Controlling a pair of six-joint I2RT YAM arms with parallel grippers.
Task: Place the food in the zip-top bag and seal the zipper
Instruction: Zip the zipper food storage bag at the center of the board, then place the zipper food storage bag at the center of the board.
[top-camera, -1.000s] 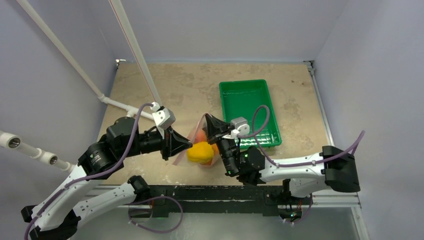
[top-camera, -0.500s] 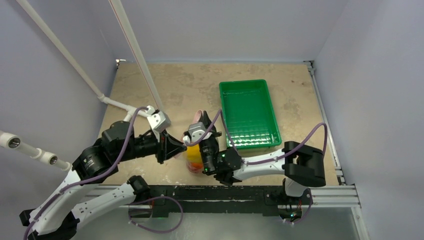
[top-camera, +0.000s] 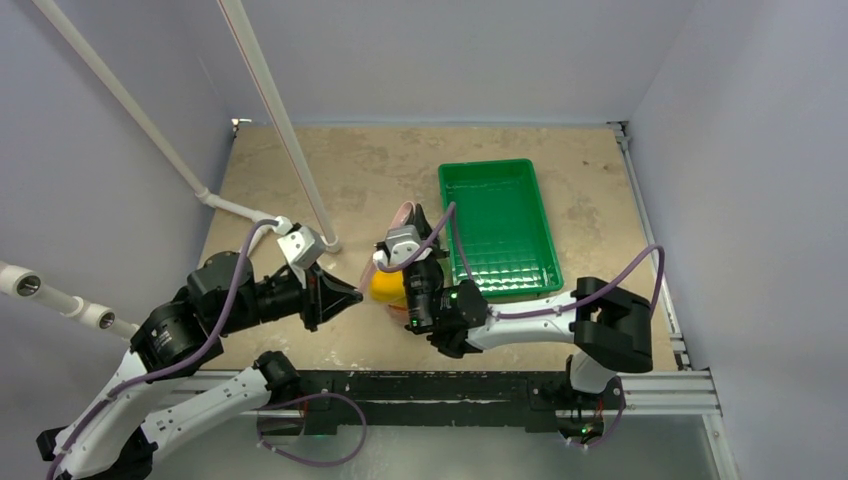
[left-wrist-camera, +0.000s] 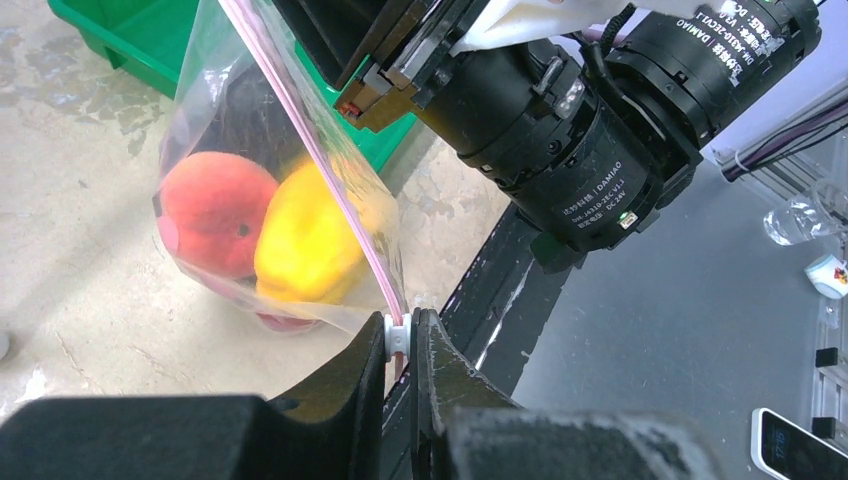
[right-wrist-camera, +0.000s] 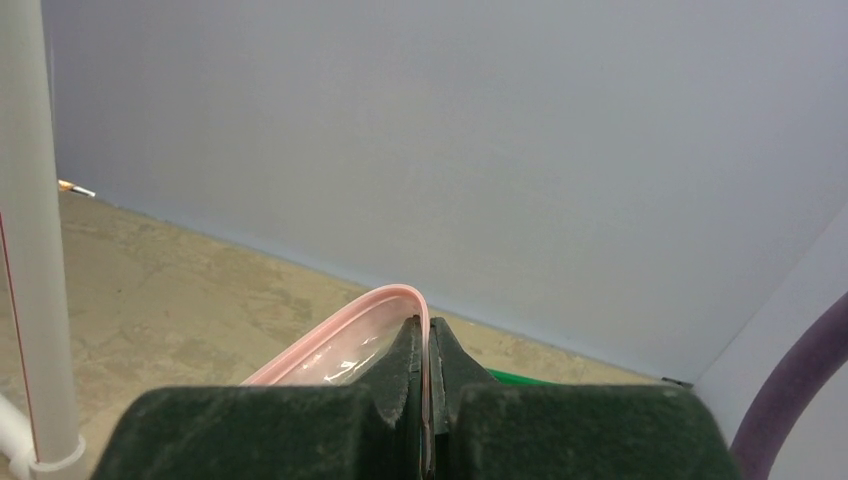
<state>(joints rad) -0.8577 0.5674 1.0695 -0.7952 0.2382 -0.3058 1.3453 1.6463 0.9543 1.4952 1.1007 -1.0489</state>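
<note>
— What is the biggest thing there?

— The surface (top-camera: 380, 170), a flat beige slab, mottled and stained like worn stone. On its right half lies a green tray (top-camera: 497, 210), rectangular, of glossy plastic with a ribbed floor and low walls.

— And the zip-top bag?

— The zip-top bag (left-wrist-camera: 210, 110) hangs just left of the tray, stretched between the two arms near the front edge. It is thin clear film, crinkled and shiny. I cannot tell whether its belly touches the surface.

— Is the food inside it?

— Yes. The food sits low in the sagging pouch: a yellow piece (left-wrist-camera: 305, 240), smooth and lumpy, pressed against a rounder red-orange piece (left-wrist-camera: 215, 210) with a matte skin. Something dark pinkish shows beneath them, too hidden to name.

— The zipper?

— The zipper (left-wrist-camera: 307, 140) is a narrow, pale pink strip, pulled into a taut slanted line along the bag's edge.

— What do the pincers do?

— The left pincer (left-wrist-camera: 400, 325), black and wedge-shaped, is clamped on the lower end of the zipper, with a small white bit showing between its tips. The right pincer (right-wrist-camera: 428, 335) is closed tight on the upper end, where the pink strip bends in a rounded loop over its dark fingers.
</note>
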